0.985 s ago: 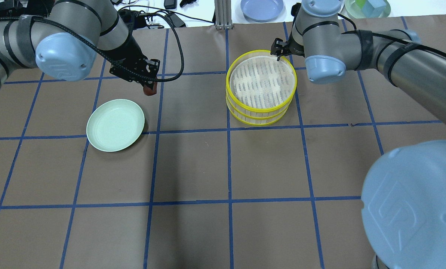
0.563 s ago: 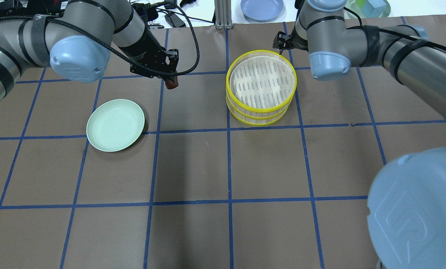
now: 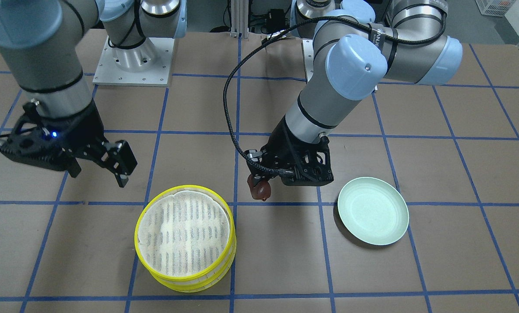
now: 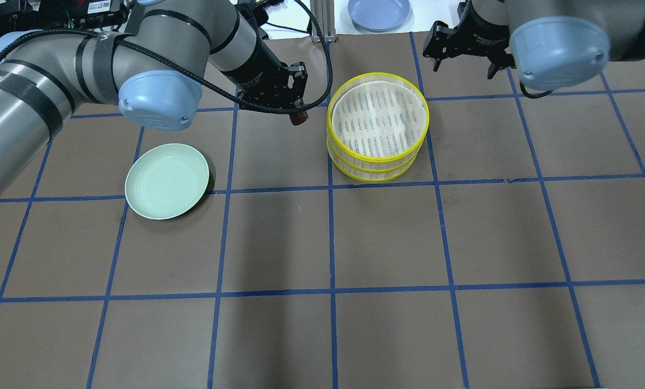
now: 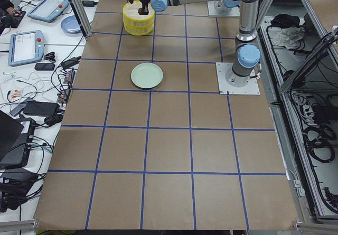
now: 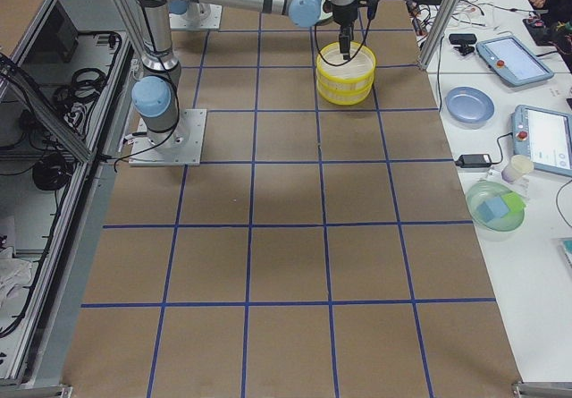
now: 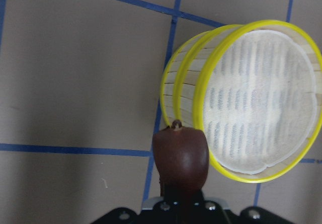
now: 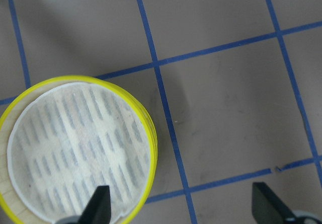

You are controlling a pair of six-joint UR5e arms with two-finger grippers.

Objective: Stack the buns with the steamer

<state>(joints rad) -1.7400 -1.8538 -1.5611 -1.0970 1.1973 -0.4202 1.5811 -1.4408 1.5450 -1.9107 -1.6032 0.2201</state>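
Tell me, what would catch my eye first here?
The yellow-rimmed steamer stack stands out most, set between the two grippers. Just beside its rim, the left gripper holds a dark reddish-brown bun above the table. A pale green plate lies empty beyond that arm, and the right gripper hangs open on the steamer's other side.
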